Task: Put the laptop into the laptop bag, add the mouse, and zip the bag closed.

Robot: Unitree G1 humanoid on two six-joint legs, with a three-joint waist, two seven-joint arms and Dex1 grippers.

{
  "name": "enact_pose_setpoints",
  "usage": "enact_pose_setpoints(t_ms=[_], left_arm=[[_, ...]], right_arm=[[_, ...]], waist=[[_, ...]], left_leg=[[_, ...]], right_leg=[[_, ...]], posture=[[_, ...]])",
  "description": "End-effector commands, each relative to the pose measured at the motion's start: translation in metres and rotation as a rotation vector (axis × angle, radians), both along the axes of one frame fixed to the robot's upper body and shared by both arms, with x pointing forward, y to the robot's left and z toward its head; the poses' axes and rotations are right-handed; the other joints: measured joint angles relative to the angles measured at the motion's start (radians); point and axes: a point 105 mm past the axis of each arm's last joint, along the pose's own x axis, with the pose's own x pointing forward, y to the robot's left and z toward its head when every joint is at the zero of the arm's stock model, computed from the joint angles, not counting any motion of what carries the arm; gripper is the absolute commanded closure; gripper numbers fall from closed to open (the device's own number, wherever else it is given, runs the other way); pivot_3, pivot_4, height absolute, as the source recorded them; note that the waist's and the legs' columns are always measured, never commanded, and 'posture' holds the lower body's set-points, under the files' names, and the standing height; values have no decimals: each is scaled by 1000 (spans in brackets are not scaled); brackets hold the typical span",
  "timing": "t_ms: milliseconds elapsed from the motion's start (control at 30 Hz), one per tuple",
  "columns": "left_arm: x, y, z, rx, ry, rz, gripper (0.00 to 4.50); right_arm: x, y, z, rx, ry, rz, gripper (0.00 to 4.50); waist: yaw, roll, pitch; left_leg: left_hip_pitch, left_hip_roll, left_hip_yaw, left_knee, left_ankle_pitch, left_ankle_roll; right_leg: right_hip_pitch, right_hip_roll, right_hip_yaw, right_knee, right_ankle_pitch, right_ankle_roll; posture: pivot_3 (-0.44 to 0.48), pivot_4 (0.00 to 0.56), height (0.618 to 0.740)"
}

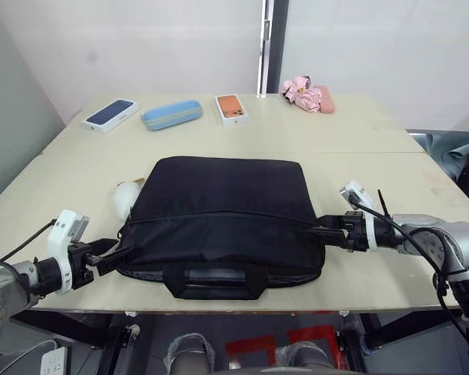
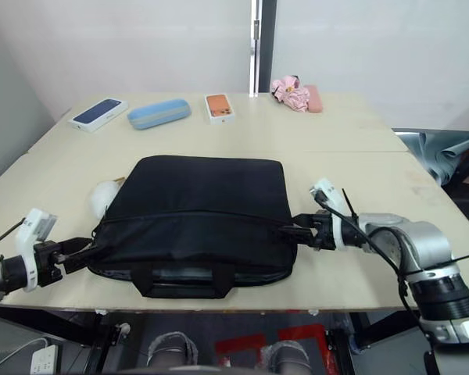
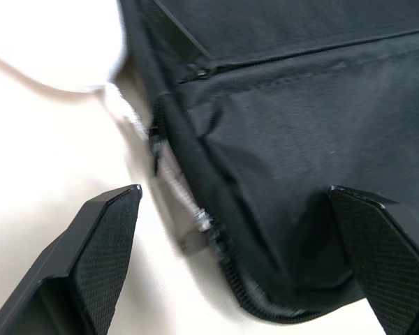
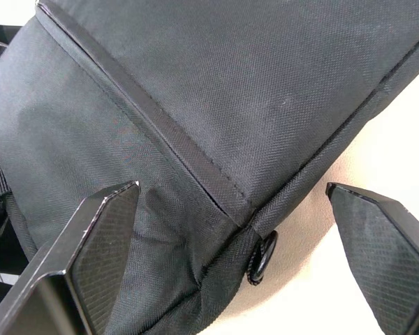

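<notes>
Between the two claws lies the laptop bag [image 1: 223,223], flat on the surface [image 1: 359,141] with its handle toward the near edge. The left claw [image 3: 244,265] stands wide, its fingers spanning the bag's left near corner, where the zipper track and a small metal pull [image 3: 195,234] lie just ahead of it. The right claw [image 4: 230,258] is likewise wide, straddling the bag's right corner beside a round black fitting [image 4: 260,257]. Through the near mouth of the bag a pale grey panel [image 1: 211,275] shows, probably the laptop; this cannot be confirmed. A rounded white object [image 1: 127,197] lies just beyond the left claw, touching the bag's side.

Hazards: neither claw grips fabric, so the bag may slide when the zipper is pulled. The pull is small and may slip from the fingers. Closing on cloth instead of the pull would jam the track.
</notes>
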Motion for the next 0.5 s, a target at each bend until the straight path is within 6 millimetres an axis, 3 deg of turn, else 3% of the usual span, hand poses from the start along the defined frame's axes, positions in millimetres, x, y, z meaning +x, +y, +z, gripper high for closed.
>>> enact_pose_setpoints(t_ms=[33, 167, 200, 400, 433, 500], left_arm=[[3, 1, 1, 24, -12, -5, 0], [7, 4, 3, 27, -26, 8, 1127], [7, 4, 3, 27, -28, 9, 1639], [7, 6, 4, 29, -32, 9, 3647], [8, 6, 5, 32, -37, 12, 3968], [10, 7, 6, 36, -50, 16, 4489]], right_arm=[[4, 1, 9, 1, -41, -2, 608], [5, 2, 10, 10, -44, -10, 1864], [6, 2, 10, 11, -45, -13, 2333], [4, 4, 10, 24, -46, -9, 4274], [5, 4, 10, 25, -47, -12, 4498], [6, 5, 11, 26, -51, -13, 4500]], waist=[[0, 0, 0], [0, 0, 0], [0, 0, 0], [0, 0, -4], [0, 0, -4], [0, 0, -4]], left_leg=[[0, 0, 0, 0, 0, 0], [0, 0, 0, 1, 0, 0], [0, 0, 0, 1, 0, 0], [1, 0, 0, 2, 0, 0], [1, 0, 0, 2, 0, 0], [1, 0, 0, 2, 0, 0]], right_leg=[[0, 0, 0, 0, 0, 0], [0, 0, 0, 1, 0, 0], [0, 0, 0, 2, 0, 0], [0, 0, 1, 2, 0, 0], [0, 0, 1, 2, 0, 0], [0, 0, 1, 2, 0, 0]], posture=[[0, 150, 740], [0, 150, 740], [0, 150, 740], [0, 150, 740], [0, 150, 740], [0, 150, 740]])
